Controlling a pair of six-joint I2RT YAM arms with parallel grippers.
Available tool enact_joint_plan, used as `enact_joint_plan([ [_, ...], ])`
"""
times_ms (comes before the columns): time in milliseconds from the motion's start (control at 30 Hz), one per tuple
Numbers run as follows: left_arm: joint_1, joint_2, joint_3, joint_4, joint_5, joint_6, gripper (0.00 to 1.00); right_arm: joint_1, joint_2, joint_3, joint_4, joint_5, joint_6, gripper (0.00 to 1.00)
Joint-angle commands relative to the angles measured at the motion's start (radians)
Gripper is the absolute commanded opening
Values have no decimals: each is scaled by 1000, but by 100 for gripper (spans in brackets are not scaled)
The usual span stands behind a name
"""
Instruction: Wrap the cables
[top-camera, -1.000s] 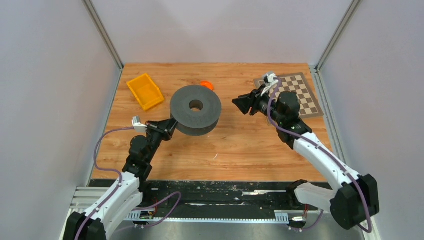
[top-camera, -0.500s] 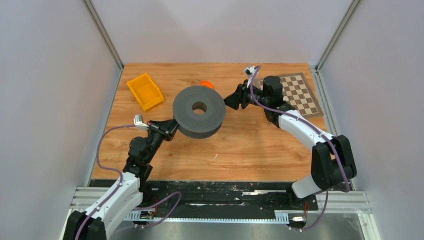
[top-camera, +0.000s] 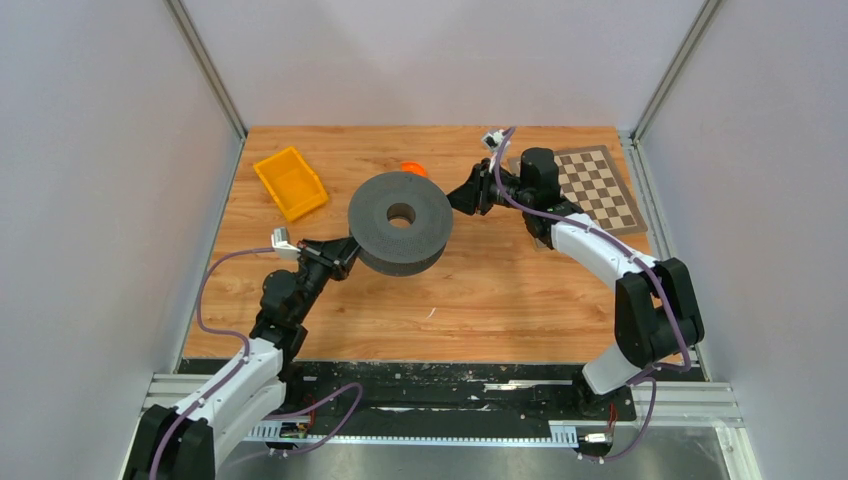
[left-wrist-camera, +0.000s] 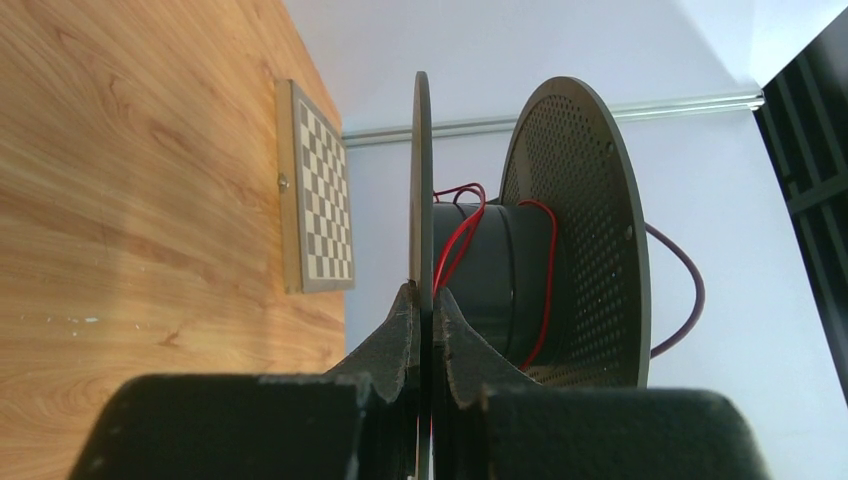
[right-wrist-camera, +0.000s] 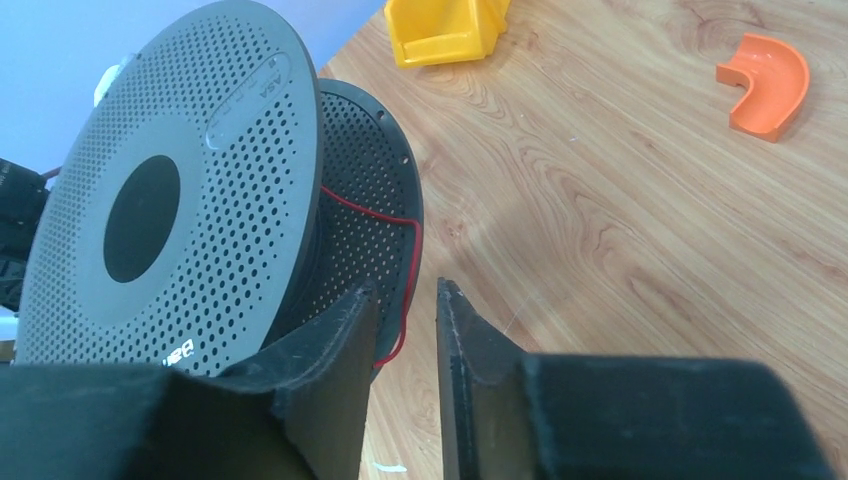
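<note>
Left wrist: red cables (left-wrist-camera: 455, 243) on spool (left-wrist-camera: 585, 190)

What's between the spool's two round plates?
The dark hub with a few loose turns of red wire around it, seen in the left wrist view.

Thin red cables (left-wrist-camera: 460, 243), wound in slack loops round hub of dark spool (left-wrist-camera: 580, 230), mid-frame; single strand sagging off hub, centre-left in right wrist view.
</note>
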Motion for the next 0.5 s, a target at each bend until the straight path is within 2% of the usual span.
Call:
enact_joint_plan([
  [0, -1, 12, 19, 161, -1, -32, 0, 0, -12, -2, 93, -27, 52, 25],
  [200, -1, 41, 22, 188, 0, -40, 0, 2, -34, -47, 136, 4, 84, 20],
  [333, -1, 54, 24, 204, 6, -52, 0, 1, -29, -13, 94, 11, 57, 34],
  [467, -1, 51, 26, 206, 8, -56, 0, 1, -25, 20, 57, 23, 27, 38],
])
